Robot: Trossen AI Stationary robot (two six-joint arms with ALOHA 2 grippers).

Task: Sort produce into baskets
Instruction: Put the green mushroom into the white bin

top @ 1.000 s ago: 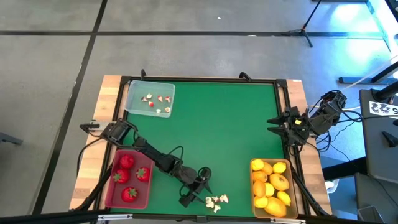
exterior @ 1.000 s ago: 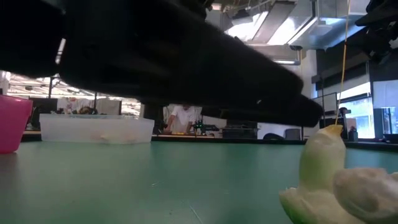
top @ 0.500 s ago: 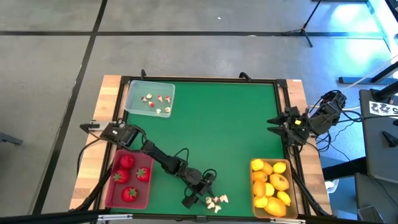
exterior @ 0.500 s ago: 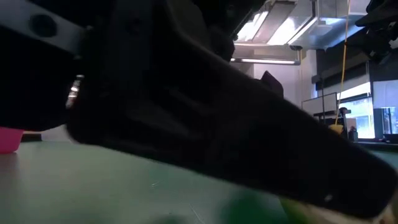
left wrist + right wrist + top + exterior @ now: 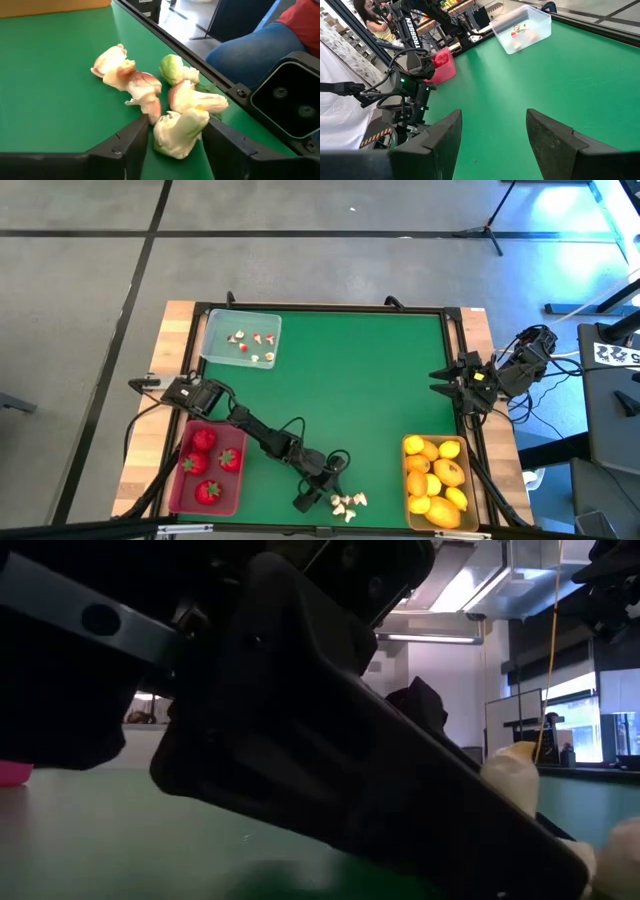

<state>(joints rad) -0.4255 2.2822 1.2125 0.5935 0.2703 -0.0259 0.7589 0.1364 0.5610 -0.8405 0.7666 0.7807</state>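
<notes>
Where green mat meets grey floor | left end effector straddling pale piece, part-open

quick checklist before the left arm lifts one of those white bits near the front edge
1. Left gripper at the loose white bits: ok.
2. One pale piece sits between the fingers: ok.
3. Fingers closed firmly on it: cannot tell.
4. Neighbouring bits free of the grip: not ok, a reddish piece touches one finger.
5. Clear basket unobstructed, already holding similar bits: ok.
6. Right gripper parked at the table's right edge, out of the way: ok.
</notes>
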